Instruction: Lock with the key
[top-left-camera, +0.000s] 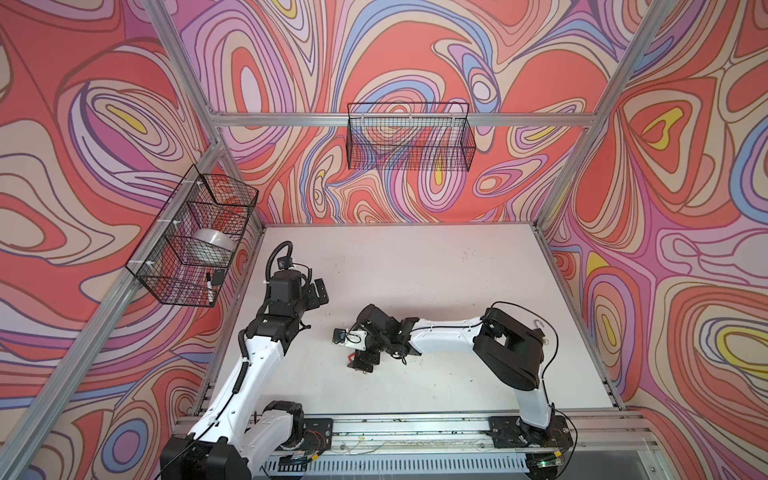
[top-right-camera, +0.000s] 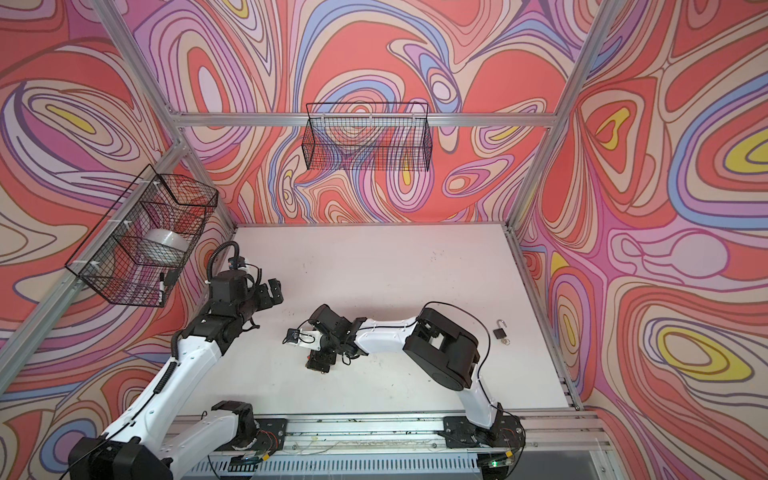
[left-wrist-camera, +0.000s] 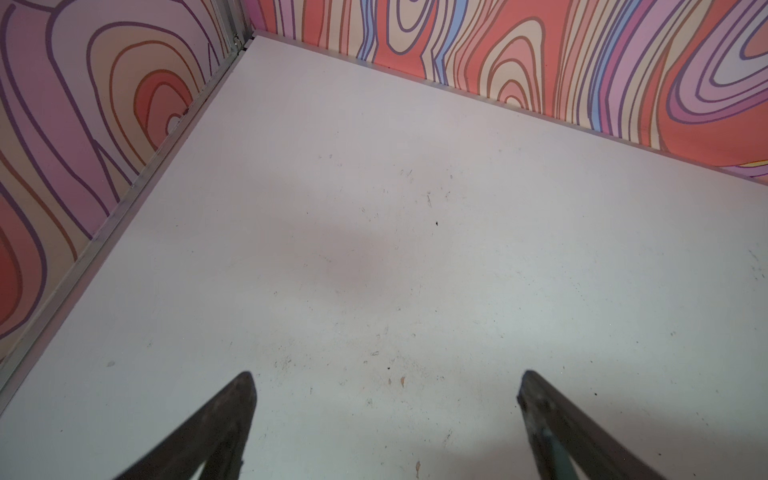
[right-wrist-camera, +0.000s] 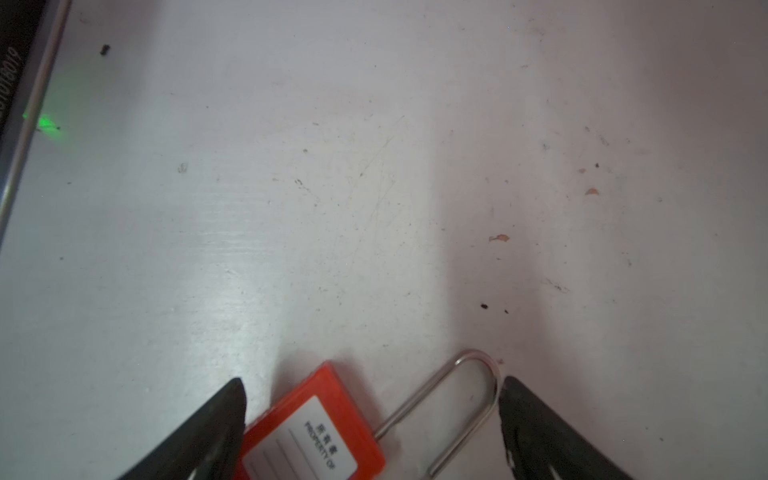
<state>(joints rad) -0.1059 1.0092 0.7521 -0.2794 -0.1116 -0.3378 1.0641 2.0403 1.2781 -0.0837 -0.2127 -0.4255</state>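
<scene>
Swirled walls (top-left-camera: 91, 124) enclose a scuffed white tabletop (top-left-camera: 436, 270) with red padlock (right-wrist-camera: 316, 432).

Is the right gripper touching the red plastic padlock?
Cannot tell. Right wrist view: the open right gripper straddles the red plastic padlock; one finger overlaps its body, but neither contact nor gap shows.

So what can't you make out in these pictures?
- Red padlock: body cut off by the right wrist view's edge; in both top views the right arm hides most of it.
- Black padlock: too small in a top view to tell whether a key is in it.
</scene>
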